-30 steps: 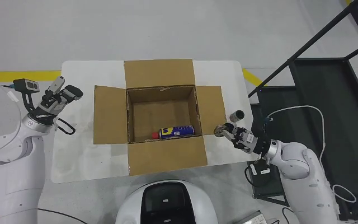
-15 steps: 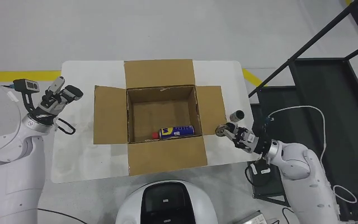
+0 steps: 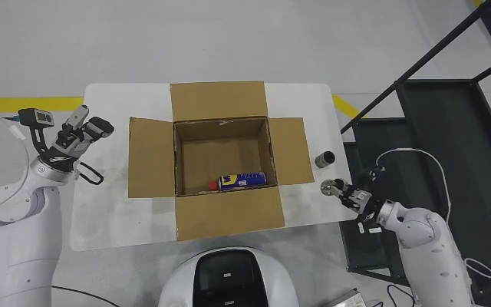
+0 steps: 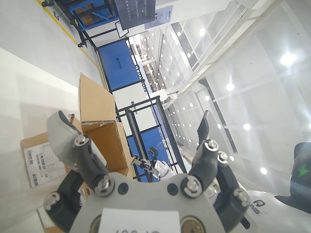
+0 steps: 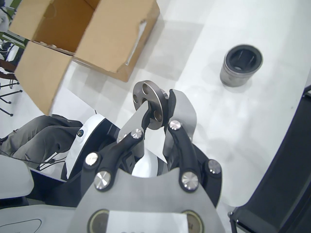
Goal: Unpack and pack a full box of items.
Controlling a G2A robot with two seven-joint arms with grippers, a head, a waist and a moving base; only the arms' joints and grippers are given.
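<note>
An open cardboard box (image 3: pixel 222 157) sits mid-table with its flaps spread; a blue and yellow spray can (image 3: pixel 239 181) lies inside near the front wall. My right gripper (image 5: pixel 156 109) is shut on a round metal flange (image 5: pixel 149 105) with holes, held above the table's right front corner (image 3: pixel 332 188). A grey metal cylinder (image 5: pixel 241 64) stands upright on the table just beyond it (image 3: pixel 325 159). My left gripper (image 4: pixel 131 122) is open and empty, raised off the table's left edge (image 3: pixel 83 129), pointing upward past the box (image 4: pixel 102 127).
The white table (image 3: pixel 115 215) has bare surface to the left and right of the box. A black metal rack (image 3: pixel 430 115) stands close to the table's right edge. Printed labels cover a box flap (image 4: pixel 38 158) in the left wrist view.
My right gripper has carried the metal flange rightward and nearer the table's front edge, away from the box's right flap. The left arm has not moved.
</note>
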